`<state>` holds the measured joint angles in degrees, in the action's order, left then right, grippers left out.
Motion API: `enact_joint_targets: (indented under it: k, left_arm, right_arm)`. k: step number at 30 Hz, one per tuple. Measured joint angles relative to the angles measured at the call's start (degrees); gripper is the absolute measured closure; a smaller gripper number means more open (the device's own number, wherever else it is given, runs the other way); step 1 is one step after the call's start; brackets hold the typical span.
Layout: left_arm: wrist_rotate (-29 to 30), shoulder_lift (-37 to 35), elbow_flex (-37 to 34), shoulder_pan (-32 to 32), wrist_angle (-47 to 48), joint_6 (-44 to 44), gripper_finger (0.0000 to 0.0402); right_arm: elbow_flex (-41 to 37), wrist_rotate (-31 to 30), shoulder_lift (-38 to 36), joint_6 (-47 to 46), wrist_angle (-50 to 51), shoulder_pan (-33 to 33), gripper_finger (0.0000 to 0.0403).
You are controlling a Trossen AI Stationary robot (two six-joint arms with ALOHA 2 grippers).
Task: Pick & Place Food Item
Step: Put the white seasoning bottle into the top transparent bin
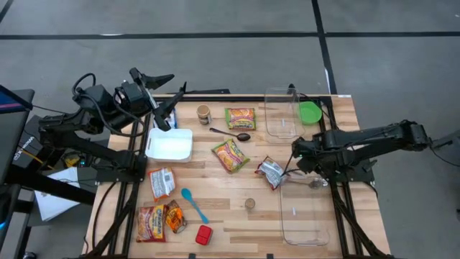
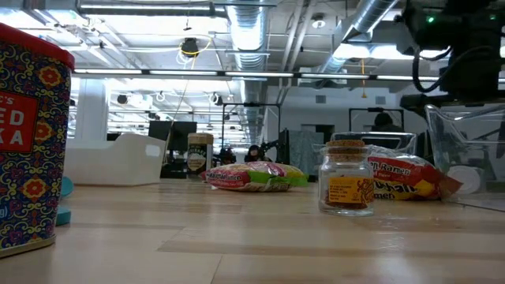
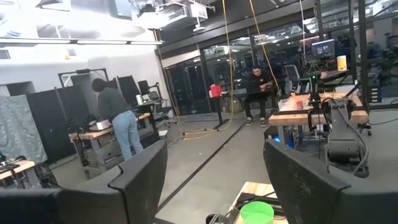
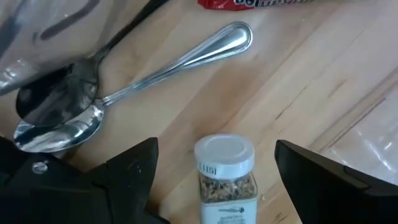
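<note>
High view: the right gripper (image 1: 296, 152) is hanging wide and empty beside a silver food packet (image 1: 271, 171); the left gripper (image 1: 167, 93) is waiting, parted, off the wooden table (image 1: 237, 216). Nothing is lying in the clear container (image 1: 305, 214).

Low view: a spice jar (image 2: 348, 184) is standing on bare wood, an open workshop behind.

Right wrist view: a metal spoon (image 4: 149, 78) is lying near another small jar (image 4: 225, 177).
</note>
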<state>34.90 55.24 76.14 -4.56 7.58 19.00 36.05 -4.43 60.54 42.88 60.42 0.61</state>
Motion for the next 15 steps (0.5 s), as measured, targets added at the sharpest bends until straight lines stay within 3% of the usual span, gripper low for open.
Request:
enact_joint_targets:
  k: [15]
  left_arm:
    - [0.1,0.0,0.0,0.0,0.2,0.0,0.0142]
  right_arm:
    - [-4.1,0.1,2.4,4.6,-4.6,5.7,0.0091]
